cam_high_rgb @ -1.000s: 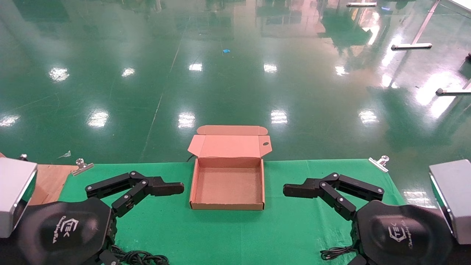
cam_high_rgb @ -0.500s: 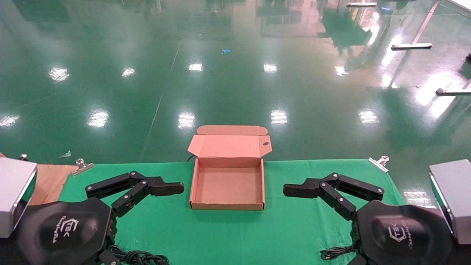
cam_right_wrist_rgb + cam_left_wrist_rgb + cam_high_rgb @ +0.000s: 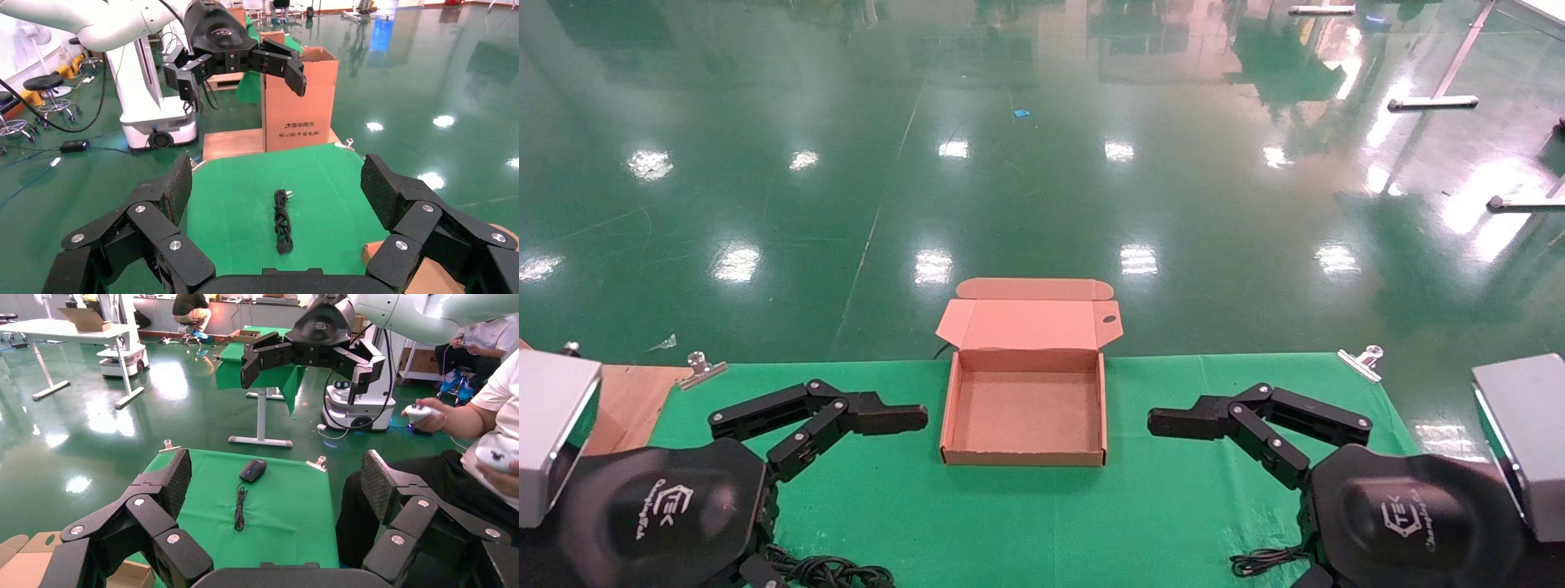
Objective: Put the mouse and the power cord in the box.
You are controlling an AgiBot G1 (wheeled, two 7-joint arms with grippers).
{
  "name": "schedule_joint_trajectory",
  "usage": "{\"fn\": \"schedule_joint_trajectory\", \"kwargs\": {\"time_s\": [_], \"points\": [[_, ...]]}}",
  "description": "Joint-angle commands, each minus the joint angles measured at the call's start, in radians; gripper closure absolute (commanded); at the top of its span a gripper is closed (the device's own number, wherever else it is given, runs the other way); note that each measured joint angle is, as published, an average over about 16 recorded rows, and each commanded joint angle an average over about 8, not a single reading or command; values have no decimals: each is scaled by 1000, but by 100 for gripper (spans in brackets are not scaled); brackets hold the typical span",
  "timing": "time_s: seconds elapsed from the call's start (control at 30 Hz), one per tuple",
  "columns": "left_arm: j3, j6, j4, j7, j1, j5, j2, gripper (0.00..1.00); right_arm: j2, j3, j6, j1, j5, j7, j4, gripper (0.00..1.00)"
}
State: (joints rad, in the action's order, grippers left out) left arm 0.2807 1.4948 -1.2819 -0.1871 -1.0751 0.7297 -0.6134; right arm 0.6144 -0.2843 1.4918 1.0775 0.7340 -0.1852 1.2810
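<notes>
The brown box (image 3: 1024, 457) stands open and empty at the middle of the green cloth, lid flap tilted back. My left gripper (image 3: 275, 471) hovers open to the left of the box, one of its fingers (image 3: 891, 418) pointing at it. The power cord (image 3: 823, 572) lies twisted at the near left edge, below that gripper. My right gripper (image 3: 275, 177) hovers open to the right of the box, one finger (image 3: 1181, 422) toward it. The black mouse (image 3: 253, 470) rests on the cloth with its thin cable (image 3: 239, 509). The power cord (image 3: 282, 222) lies lengthwise on the cloth, plug end away from the box.
Metal clips (image 3: 1361, 361) hold the cloth at the table's far corners. A wooden board (image 3: 621, 400) adjoins the table on the left, with a tall cardboard carton (image 3: 298, 101) on it. A seated person (image 3: 477, 435) is beside the table's right end. Beyond the table is green floor.
</notes>
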Motion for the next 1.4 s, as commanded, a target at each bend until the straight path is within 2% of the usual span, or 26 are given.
{"fn": "schedule_joint_trajectory", "kwargs": {"time_s": [0.03, 0.2, 0.33, 0.6, 0.83, 0.97, 1.13, 1.4], "points": [[1, -1, 1, 1, -1, 1, 0, 0, 0, 0, 0, 0, -1, 0, 0, 0], [9, 0, 4, -2, -7, 14, -8, 0, 1, -6, 1, 3, 18, 9, -5, 0], [48, 9, 19, -6, -48, 92, -25, 0, 4, -34, 16, 30, 96, 38, -15, 0], [179, 64, 141, 36, -183, 340, -91, 0, 45, -143, 69, 166, 360, 154, -102, 0], [309, 71, 354, 165, -288, 556, -174, 0, 125, -290, 68, 288, 652, 328, -256, 0], [376, 54, 508, 263, -347, 674, -233, 0, 191, -365, 41, 345, 801, 436, -382, 0], [449, -8, 703, 398, -412, 821, -316, 0, 281, -425, -22, 397, 929, 572, -573, 0], [520, -161, 958, 557, -480, 967, -431, 0, 421, -485, -200, 467, 1061, 764, -878, 0]]}}
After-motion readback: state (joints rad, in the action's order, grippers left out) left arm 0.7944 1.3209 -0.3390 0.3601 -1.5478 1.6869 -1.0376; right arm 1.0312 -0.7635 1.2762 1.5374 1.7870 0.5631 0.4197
